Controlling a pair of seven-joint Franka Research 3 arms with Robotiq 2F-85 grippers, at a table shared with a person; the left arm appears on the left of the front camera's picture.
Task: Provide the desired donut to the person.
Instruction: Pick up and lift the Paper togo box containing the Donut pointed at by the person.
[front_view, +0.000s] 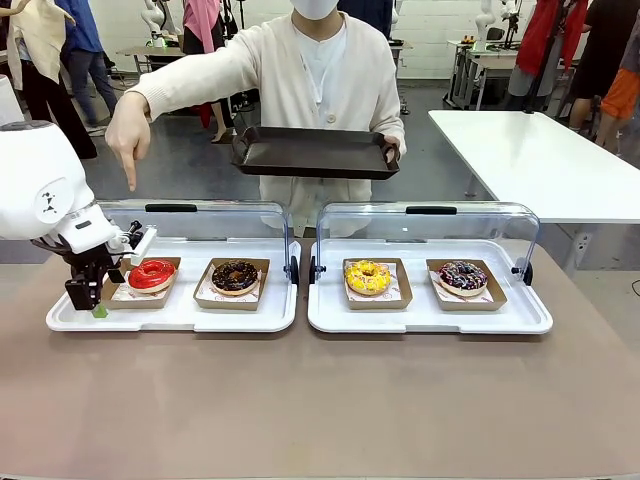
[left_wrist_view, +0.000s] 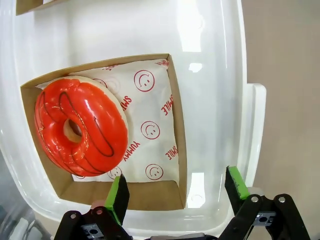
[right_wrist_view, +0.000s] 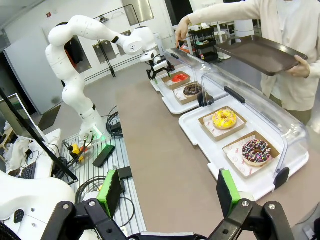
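Note:
The person (front_view: 318, 80) in a cream cardigan stands across the table, holding a dark tray (front_view: 315, 152) in one hand and pointing a finger (front_view: 130, 172) down at the red donut (front_view: 151, 274). That donut (left_wrist_view: 80, 125) lies in a brown paper box (left_wrist_view: 172, 125) on the left white tray (front_view: 180, 315). My left gripper (front_view: 97, 296) hangs open at the box's near left corner, its green pads (left_wrist_view: 119, 197) straddling the box edge in the left wrist view. My right gripper (right_wrist_view: 170, 192) is open, raised off to the side of the table with nothing between its fingers.
A chocolate donut (front_view: 235, 277) shares the left tray. The right tray (front_view: 430, 318) holds a yellow donut (front_view: 368, 277) and a sprinkled dark donut (front_view: 462, 277). Clear hinged lids (front_view: 195, 225) stand raised behind both trays. The near brown tabletop (front_view: 320, 400) is bare.

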